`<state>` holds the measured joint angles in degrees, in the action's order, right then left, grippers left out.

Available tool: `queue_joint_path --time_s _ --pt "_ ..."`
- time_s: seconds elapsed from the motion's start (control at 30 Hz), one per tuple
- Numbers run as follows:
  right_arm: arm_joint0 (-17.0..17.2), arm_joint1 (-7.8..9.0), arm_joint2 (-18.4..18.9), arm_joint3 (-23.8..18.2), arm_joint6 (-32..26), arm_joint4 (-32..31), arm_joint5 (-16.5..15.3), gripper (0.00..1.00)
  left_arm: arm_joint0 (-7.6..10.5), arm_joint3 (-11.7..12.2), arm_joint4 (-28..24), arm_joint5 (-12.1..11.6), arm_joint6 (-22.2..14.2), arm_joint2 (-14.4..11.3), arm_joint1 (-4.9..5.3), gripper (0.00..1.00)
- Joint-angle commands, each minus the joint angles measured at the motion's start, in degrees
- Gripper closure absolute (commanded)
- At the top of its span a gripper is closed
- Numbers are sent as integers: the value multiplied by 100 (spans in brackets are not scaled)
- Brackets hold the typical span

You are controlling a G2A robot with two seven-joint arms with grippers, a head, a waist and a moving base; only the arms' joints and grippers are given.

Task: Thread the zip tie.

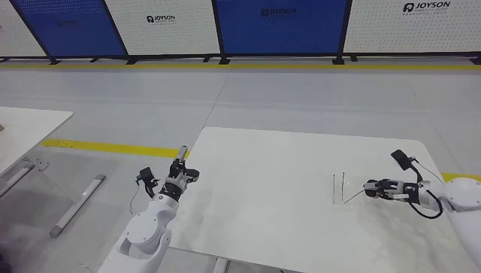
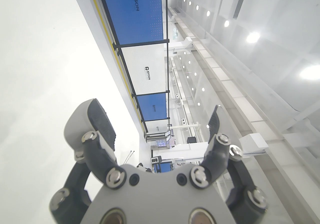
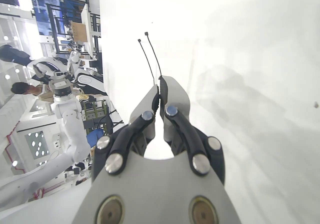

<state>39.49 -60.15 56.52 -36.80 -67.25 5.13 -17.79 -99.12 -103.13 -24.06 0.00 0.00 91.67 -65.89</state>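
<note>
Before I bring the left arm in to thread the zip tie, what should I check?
1. Right gripper shut on the zip tie: ok.
2. Left gripper open and empty: ok.
3. Head end free beyond the right fingertips: cannot tell; one thin black strand sticks out, with no head visible on it.
4. One tie or two in the grip: cannot tell.
5. Grippers close enough to thread: not ok; the left gripper sits at the far edge of the table from the right one.
6. Tail end located: cannot tell.
</note>
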Motion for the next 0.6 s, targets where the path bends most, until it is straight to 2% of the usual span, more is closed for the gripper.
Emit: queue_joint_path --time_s 0.0,0.13,0.23,0.27,0.37,0.4,0.57 --pt "40 24 95 -26 -87 173 -169 100 0 0 0 0 0 0 0 0" --pt "220 111 407 -344 -116 561 -169 100 0 0 0 0 0 0 0 0" --pt "589 237 918 -975 -298 1099 -169 100 0 0 0 0 0 0 0 0" --pt "784 296 1186 -1261 -479 1340 -169 100 0 0 0 0 0 0 0 0" --pt "1194 389 1683 -1718 -1083 1745 -169 100 0 0 0 0 0 0 0 0" --pt "1254 400 1713 -1796 -1239 1789 -169 100 0 0 0 0 0 0 0 0" --pt "1254 400 1713 -1796 -1239 1789 -169 100 0 0 0 0 0 0 0 0"
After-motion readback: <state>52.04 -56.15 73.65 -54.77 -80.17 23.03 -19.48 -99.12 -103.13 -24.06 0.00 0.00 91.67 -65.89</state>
